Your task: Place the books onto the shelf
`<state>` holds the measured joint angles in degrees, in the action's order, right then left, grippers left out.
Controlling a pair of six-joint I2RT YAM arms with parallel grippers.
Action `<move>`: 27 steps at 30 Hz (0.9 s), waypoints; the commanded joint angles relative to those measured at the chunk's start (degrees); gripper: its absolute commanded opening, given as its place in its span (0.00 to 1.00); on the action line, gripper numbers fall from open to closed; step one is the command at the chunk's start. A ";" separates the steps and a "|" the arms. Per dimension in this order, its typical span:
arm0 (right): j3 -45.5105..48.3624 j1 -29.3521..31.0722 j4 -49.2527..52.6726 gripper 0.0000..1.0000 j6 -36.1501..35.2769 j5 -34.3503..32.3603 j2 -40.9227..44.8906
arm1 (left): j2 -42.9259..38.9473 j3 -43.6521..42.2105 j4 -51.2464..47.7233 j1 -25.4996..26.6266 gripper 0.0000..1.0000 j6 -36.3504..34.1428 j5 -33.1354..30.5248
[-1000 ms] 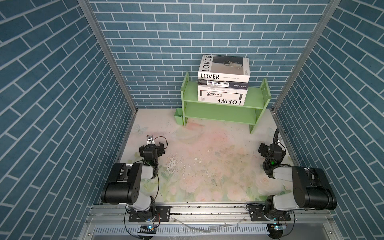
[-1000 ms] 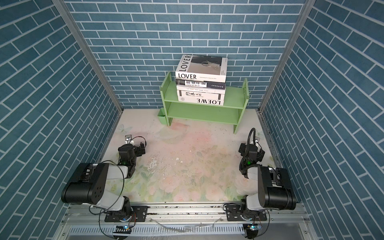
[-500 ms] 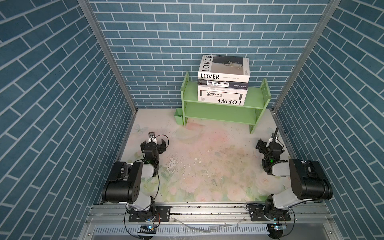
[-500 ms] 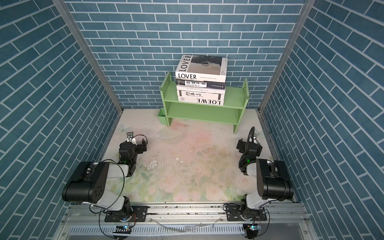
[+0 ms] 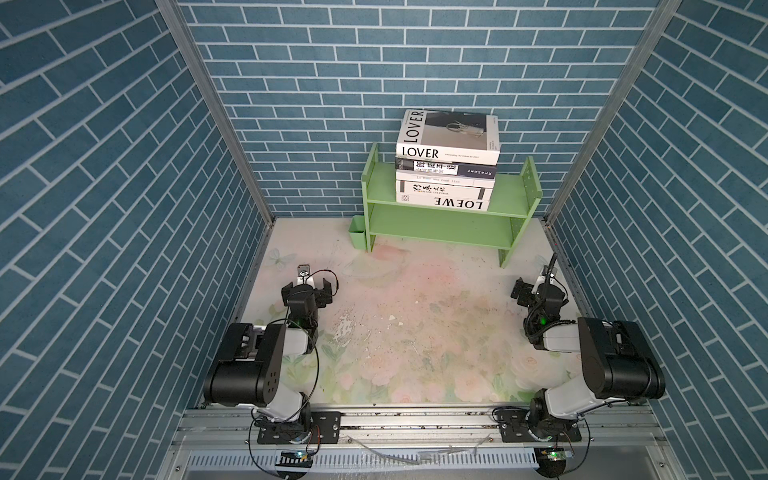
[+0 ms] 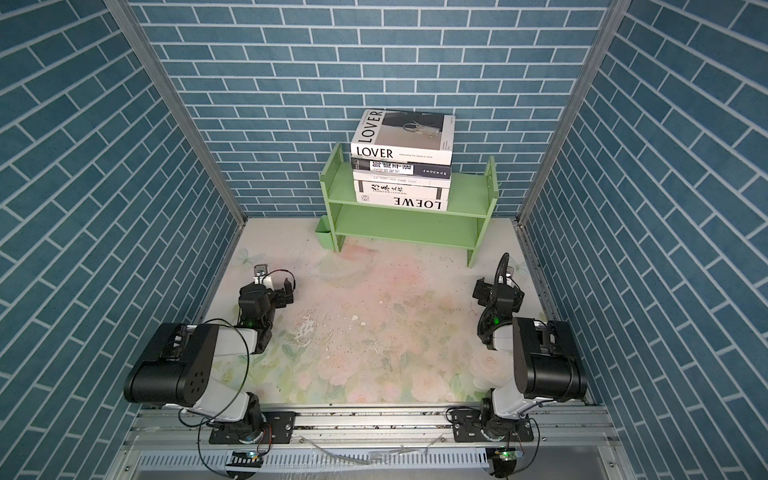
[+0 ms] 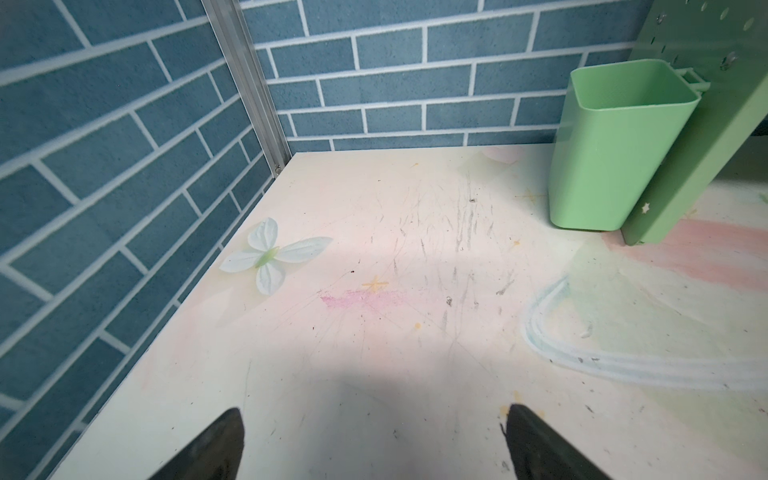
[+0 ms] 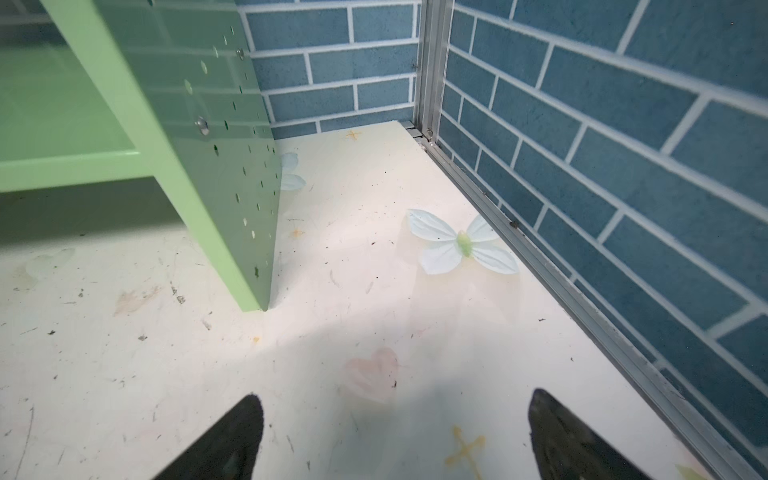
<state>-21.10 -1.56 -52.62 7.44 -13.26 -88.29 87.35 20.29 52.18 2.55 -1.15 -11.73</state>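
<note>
Several books (image 5: pixel 446 166) (image 6: pixel 401 166) lie flat in a stack on the top tier of the light green shelf (image 5: pixel 511 195) (image 6: pixel 467 193) at the back wall; the LOVER book is on top and the LOEWE book at the bottom. My left gripper (image 5: pixel 307 289) (image 6: pixel 268 293) (image 7: pixel 374 411) hangs open and empty low over the table at the left, well short of the shelf. My right gripper (image 5: pixel 540 291) (image 6: pixel 498 293) (image 8: pixel 397 397) is open and empty at the right, near the shelf's right side panel (image 8: pixel 199 145).
A small green cup (image 5: pixel 358 237) (image 7: pixel 615 145) hangs on the shelf's left side panel (image 7: pixel 706 124). The shelf's lower tier (image 5: pixel 440 226) holds nothing. Blue brick walls close in the left, back and right sides. The floral table (image 5: pixel 415 324) lies between the arms.
Both grippers have crept slightly toward the shelf, and the right arm has folded in a little. The books have not moved.
</note>
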 commanded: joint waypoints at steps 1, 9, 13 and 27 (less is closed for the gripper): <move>0.27 0.16 -0.20 0.99 -1.91 0.40 0.01 | 0.11 0.51 -0.02 0.27 1.00 -0.72 -0.40; 0.26 0.16 -0.25 0.99 -1.91 0.34 0.02 | 0.14 0.51 -0.13 0.27 1.00 -0.76 -0.40; 0.27 0.18 -0.22 0.99 -1.91 0.34 -0.02 | 0.06 0.56 -0.10 0.27 1.00 -0.77 -0.40; -0.52 0.33 0.98 0.99 -2.24 0.69 -0.24 | 0.15 0.59 -0.11 0.27 0.99 -0.69 -0.45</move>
<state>-21.10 -1.50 -51.62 7.42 -13.19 -88.27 87.35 20.29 52.18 2.55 -1.34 -11.73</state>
